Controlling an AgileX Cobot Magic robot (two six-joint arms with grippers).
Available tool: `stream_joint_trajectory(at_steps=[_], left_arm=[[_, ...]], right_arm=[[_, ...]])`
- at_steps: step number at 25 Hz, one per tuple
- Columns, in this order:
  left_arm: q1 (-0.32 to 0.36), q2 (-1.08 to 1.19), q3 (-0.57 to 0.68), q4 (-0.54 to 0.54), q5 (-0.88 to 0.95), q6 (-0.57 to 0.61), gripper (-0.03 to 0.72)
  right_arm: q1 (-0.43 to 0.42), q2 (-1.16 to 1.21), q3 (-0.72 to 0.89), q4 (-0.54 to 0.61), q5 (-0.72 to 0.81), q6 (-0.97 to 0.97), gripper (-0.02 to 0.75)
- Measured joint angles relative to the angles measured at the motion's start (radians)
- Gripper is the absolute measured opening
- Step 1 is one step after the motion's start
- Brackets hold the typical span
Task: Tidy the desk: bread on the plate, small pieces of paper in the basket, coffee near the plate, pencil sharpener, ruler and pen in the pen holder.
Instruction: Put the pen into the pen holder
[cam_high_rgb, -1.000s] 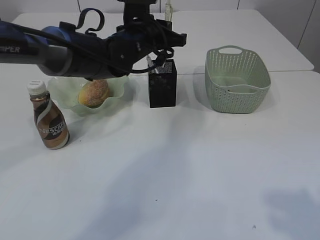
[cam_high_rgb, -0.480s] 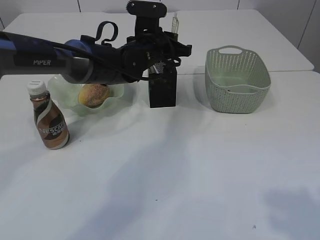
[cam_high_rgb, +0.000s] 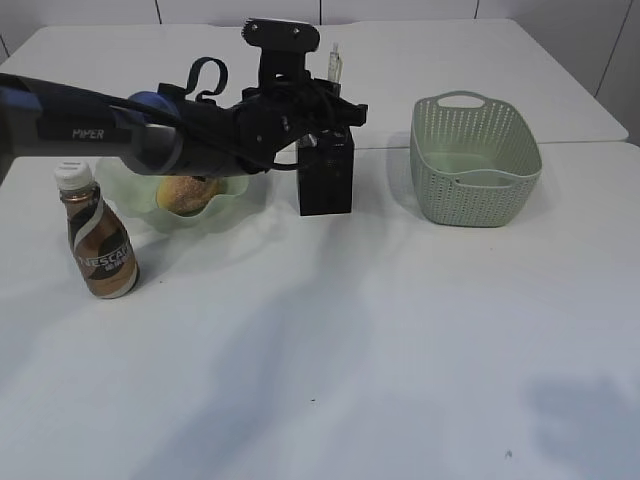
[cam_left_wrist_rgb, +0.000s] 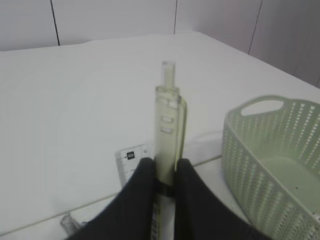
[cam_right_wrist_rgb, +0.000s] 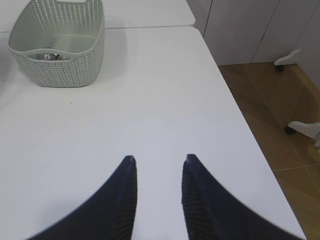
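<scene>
left hand: pinching a pale translucent pen upright, fingers nearly shut on its barrel, upper centre of exterior view
pen holder: sitting under that hand, ruler already poking out of it
risk: pen tip looking likely to catch the mesh rim and tip the holder, or pen dropping outside if let go off-centre
right hand: hanging partly open, gripping nothing, above bare bench
basket: right of the holder, paper scrap lying inside
bread: resting in plate, coffee standing just beside at left
</scene>
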Motion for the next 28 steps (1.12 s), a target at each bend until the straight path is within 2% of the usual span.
stream_joint_trajectory(at_steps=[28], left_arm=[[0.002, 0.009, 0.000, 0.000, -0.026, -0.002, 0.058]], right_arm=[[0.000, 0.000, 0.000, 0.000, -0.007, 0.000, 0.260]])
